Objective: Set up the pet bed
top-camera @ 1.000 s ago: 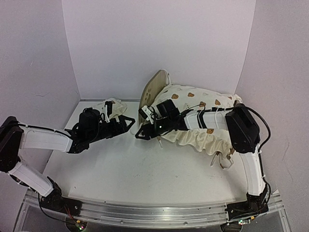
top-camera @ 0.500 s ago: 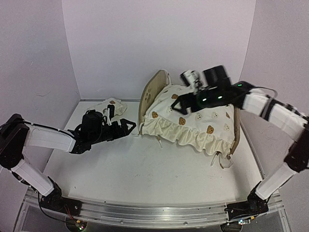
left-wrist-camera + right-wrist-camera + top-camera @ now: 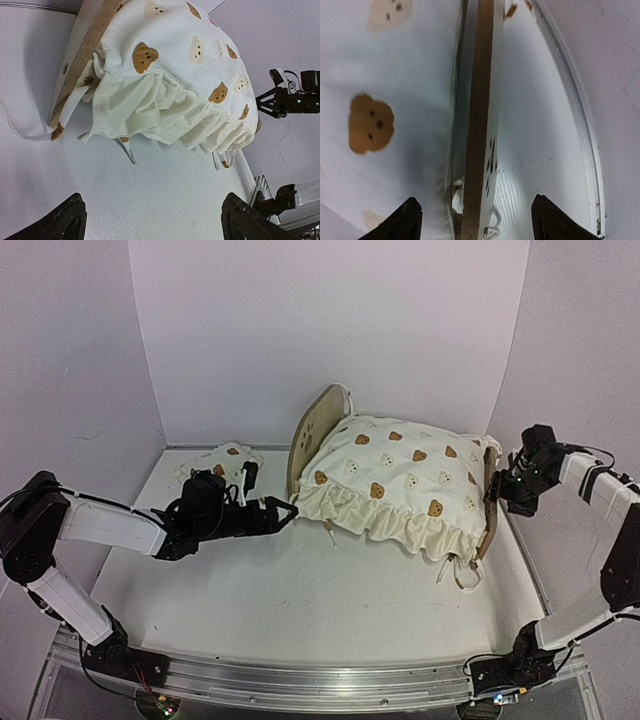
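The right gripper [image 3: 475,210], spread wide and empty, straddles the footboard [image 3: 480,100] of the pet bed [image 3: 312,430] at centre-right of the top view, where closing askew might pinch the cushion [image 3: 400,475] or tip the bed; the left gripper [image 3: 150,220] gapes empty.

A bear-print cushion [image 3: 175,70] is seen on the pet bed [image 3: 83,60]. The jaws are spread above the desk [image 3: 150,200].

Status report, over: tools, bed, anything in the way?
Left tool open, empty, near the headboard. Right tool open, straddling the footboard, no grip. Cushion on bed; pillow apart, left of bed.
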Robot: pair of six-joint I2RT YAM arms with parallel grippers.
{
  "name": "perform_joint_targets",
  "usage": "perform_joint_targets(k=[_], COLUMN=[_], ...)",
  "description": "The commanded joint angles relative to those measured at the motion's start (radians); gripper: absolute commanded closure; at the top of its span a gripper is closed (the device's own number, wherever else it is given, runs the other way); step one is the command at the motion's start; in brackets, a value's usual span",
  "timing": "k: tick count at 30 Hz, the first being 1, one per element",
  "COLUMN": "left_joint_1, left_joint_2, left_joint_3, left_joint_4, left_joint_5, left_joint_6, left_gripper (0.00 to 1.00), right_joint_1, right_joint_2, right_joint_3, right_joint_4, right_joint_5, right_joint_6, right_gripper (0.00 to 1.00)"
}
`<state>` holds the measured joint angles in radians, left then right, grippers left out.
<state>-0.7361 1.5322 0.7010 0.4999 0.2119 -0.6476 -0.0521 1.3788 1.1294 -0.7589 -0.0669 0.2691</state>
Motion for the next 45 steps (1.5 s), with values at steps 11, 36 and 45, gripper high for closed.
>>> perform_joint_targets(k=[11, 36, 45], left_joint_1=[-0.041, -0.232, -0.290], left_joint_2=[-0.028, -0.080, -0.115], left_joint_3=[0.034, -0.118, -0.134], left_joint_4=[0.051, 0.200, 0.221], left_joint_5=[0.042, 0.001, -0.024], left_joint_6=[0.110, 0.162, 0.161], left_gripper=[0.04, 0.08, 0.15], right_joint_1=[0.434, 1.312, 1.356], right_joint_2=[-0.090, 0.036, 0.253], right_joint_3=[-0.174, -0.482, -0.545], right_joint_4=[0.305, 0.648, 0.947], right_joint_5=[-0.303, 0.527, 0.714], right_joint_6=[0.220, 0.372, 0.422], right_gripper=[0.44, 0.32, 0.64])
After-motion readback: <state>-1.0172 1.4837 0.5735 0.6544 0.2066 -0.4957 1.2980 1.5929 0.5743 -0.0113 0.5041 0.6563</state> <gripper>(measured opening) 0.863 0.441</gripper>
